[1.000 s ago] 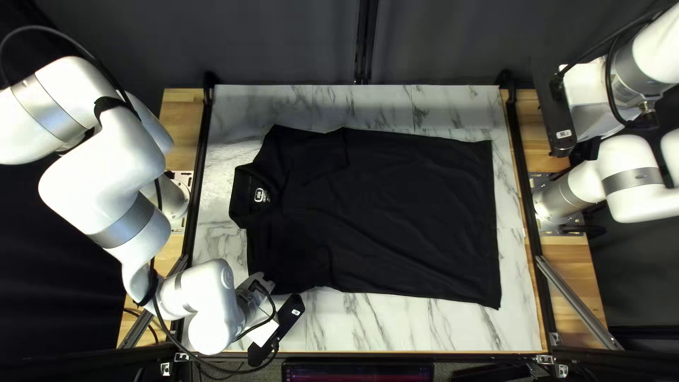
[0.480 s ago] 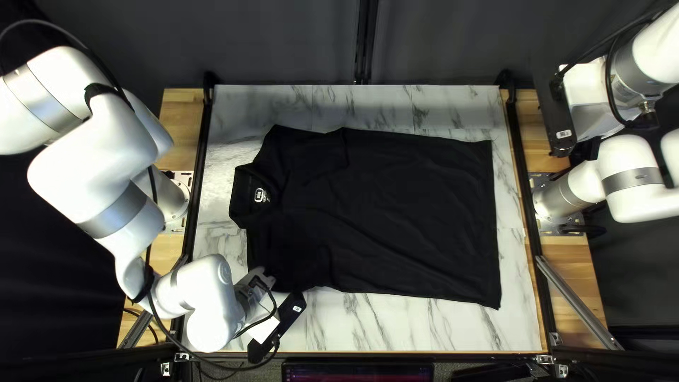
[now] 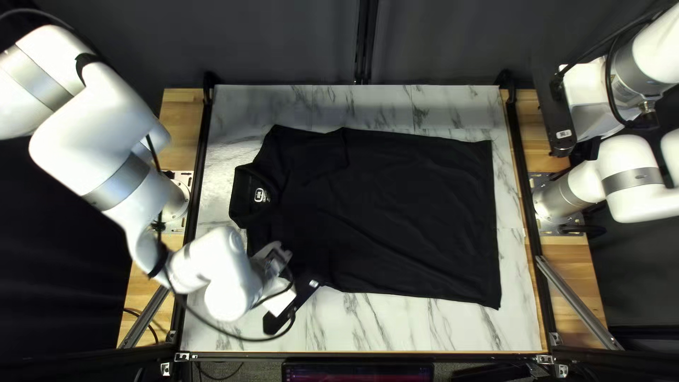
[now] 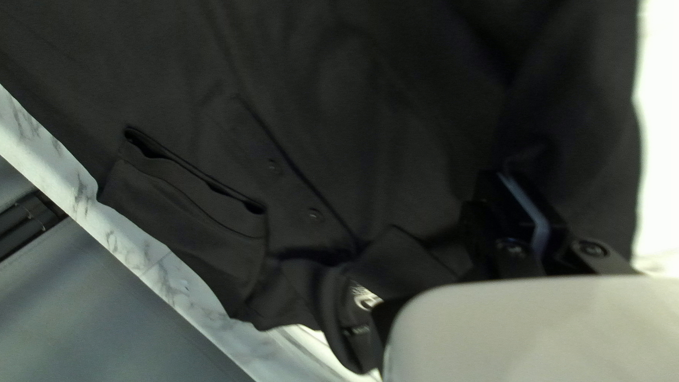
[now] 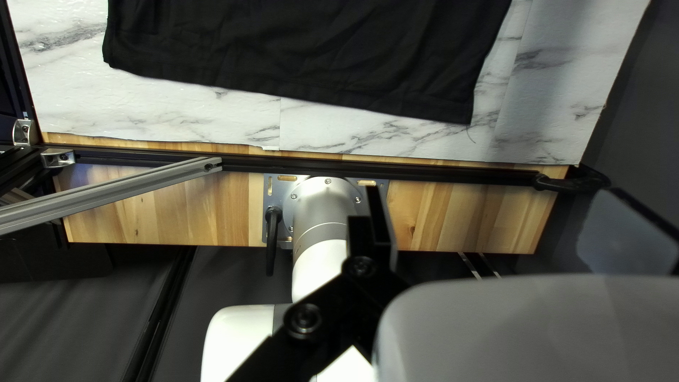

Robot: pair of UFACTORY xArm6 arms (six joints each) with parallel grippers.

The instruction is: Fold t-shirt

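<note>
And there was the black shirt (image 3: 410,212), spread wide across the marble-look table (image 3: 375,325), collar (image 3: 249,194) on the left arm's side, hem on the right arm's side! The left gripper (image 3: 284,304) was right in on the action, by the shirt's near edge at the collar end, the collar beyond it toward the table's far side.

To its own wrist view, and the left gripper (image 4: 503,177) had dark cloth beneath it and ahead of it. Apart, together or clamped on the cloth? I could not tell! Just beside it lay the collar, then the placket with two buttons (image 4: 315,214), and farther off, well apart from it, the open end of the far sleeve (image 4: 184,205).

Over to the right gripper (image 3: 593,113), out past the table's right side, well apart from the shirt. And that one was plain to read: its black fingers (image 5: 375,226) stood wide apart! Ahead of it came the wooden edge strip (image 5: 453,212) and the black rail (image 5: 424,171), and beyond those the hem, marble showing between rail and cloth. The right arm's base (image 5: 327,194) stood near the fingers, with a grey metal strut (image 5: 120,187) off to one side.
</note>
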